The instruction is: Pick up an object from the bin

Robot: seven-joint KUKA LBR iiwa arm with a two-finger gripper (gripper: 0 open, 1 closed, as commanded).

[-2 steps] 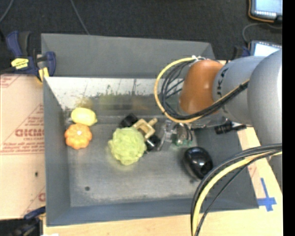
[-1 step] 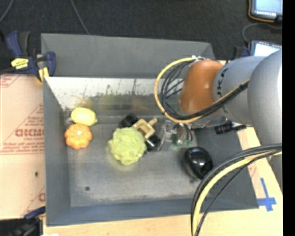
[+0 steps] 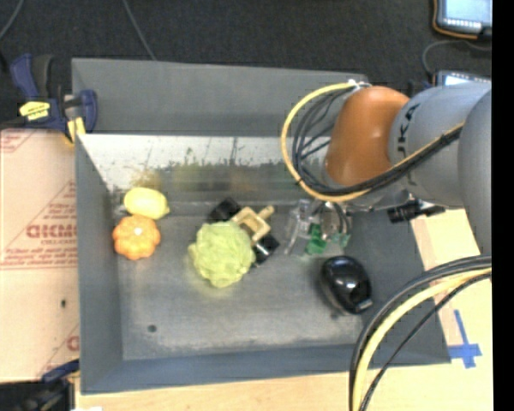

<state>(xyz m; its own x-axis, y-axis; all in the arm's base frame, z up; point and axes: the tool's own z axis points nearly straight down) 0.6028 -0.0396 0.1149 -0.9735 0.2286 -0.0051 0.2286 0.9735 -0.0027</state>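
- On the grey arm (image 3: 445, 161), right beside its orange cover (image 3: 364, 135), we see dark letters that look like "KU". The rest of the word bends out of sight.
- Outside the bin (image 3: 197, 315), at the top right, a small gadget (image 3: 461, 8) has a screen. We cannot read it.

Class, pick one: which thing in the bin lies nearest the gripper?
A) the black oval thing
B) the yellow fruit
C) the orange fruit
A: the black oval thing lies just below and right of the gripper; the yellow fruit and orange fruit lie far off at the left.
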